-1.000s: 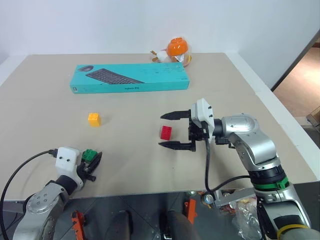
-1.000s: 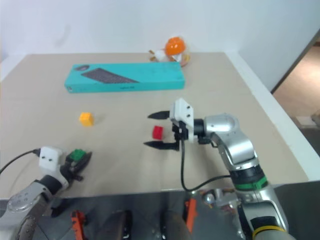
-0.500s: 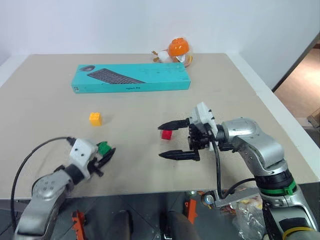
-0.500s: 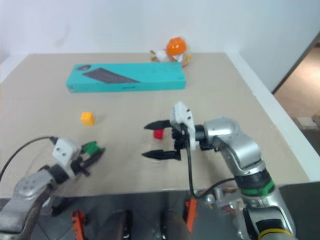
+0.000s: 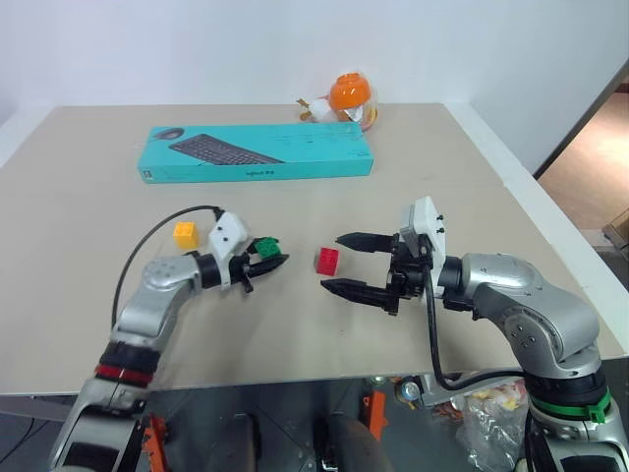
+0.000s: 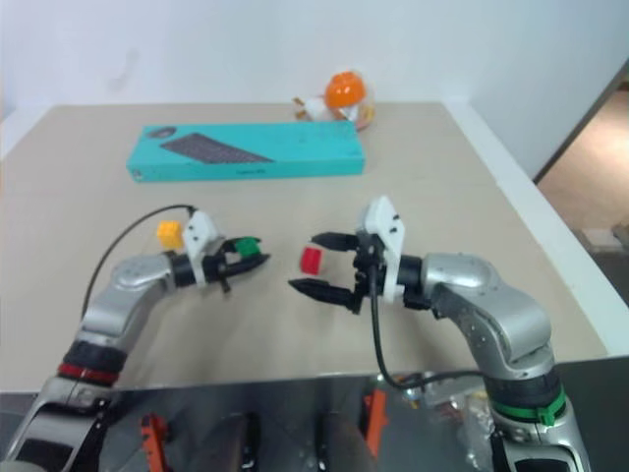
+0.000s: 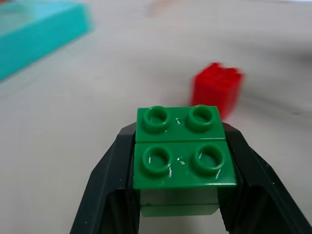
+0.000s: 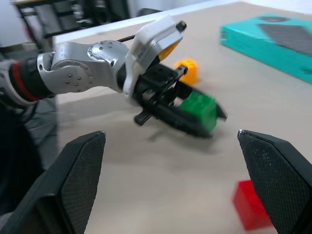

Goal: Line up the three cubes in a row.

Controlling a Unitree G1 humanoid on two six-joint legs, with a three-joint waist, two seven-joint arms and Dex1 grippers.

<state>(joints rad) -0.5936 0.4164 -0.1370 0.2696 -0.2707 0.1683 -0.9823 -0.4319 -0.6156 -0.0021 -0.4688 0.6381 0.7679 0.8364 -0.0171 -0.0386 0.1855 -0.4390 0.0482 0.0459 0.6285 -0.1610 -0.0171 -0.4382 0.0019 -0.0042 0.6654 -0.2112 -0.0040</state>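
Gripping the green cube (image 5: pixel 265 246) by two opposite flat sides in the left end effector (image 5: pixel 270 263), carrying it above mid-worktop (image 5: pixel 88 324); light, rigid, smooth plastic, judged prone to twisting if pinched off-centre. Spreading released beside the red cube (image 5: pixel 327 261), the right end effector (image 5: pixel 337 264). Sitting farther toward the left edge, the yellow-orange cube (image 5: pixel 185 234), bare room around

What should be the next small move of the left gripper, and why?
Probably carry the green cube further right, toward the red cube. The left gripper holds it above the gap between the yellow-orange cube and the red cube, and the right gripper is open beside the red cube.
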